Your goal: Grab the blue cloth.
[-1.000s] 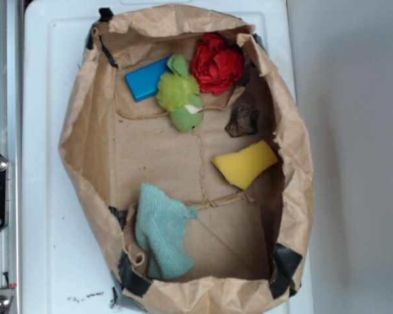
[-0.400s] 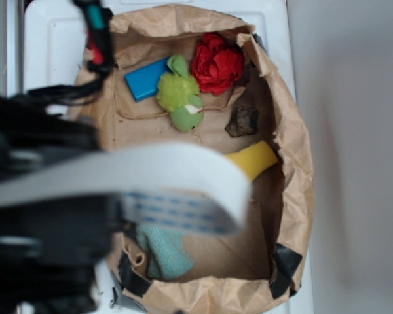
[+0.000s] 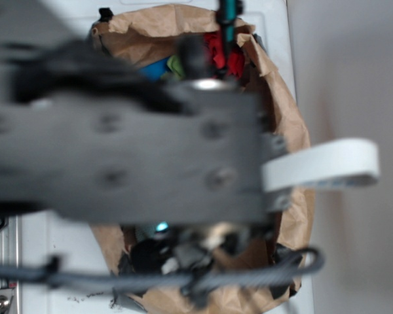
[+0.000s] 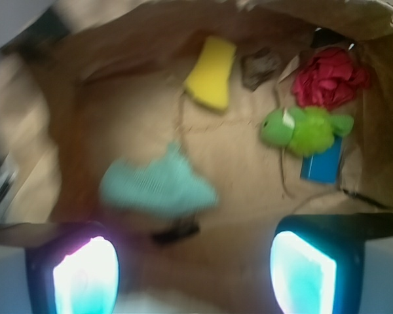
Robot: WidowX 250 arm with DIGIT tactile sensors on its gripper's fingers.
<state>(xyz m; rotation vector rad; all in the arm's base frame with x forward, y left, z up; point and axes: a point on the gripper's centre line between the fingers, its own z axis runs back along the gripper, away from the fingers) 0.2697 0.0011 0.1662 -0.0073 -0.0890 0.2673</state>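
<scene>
The blue cloth (image 4: 158, 186), a pale teal fuzzy rag, lies crumpled on the brown paper floor of the bag in the wrist view, blurred by motion. My gripper (image 4: 195, 275) hovers above it and a little nearer the camera. Its fingers stand wide apart with nothing between them: the left fingertip (image 4: 85, 275) and the right one (image 4: 304, 271) glow at the bottom corners. The gripper is open and does not touch the cloth. In the exterior view the blurred dark arm (image 3: 131, 157) covers most of the bag, hiding the cloth.
The crumpled paper bag (image 3: 291, 131) walls in the whole work area. Beyond the cloth lie a yellow sponge (image 4: 211, 80), a dark lump (image 4: 262, 65), a red fabric flower (image 4: 329, 77), a green plush toy (image 4: 304, 129) and a blue block (image 4: 321, 165).
The arm has swung in from the left and now spans the bag, covering the cloth that was in plain exterior view a second ago. The objects in the bag have not moved.
</scene>
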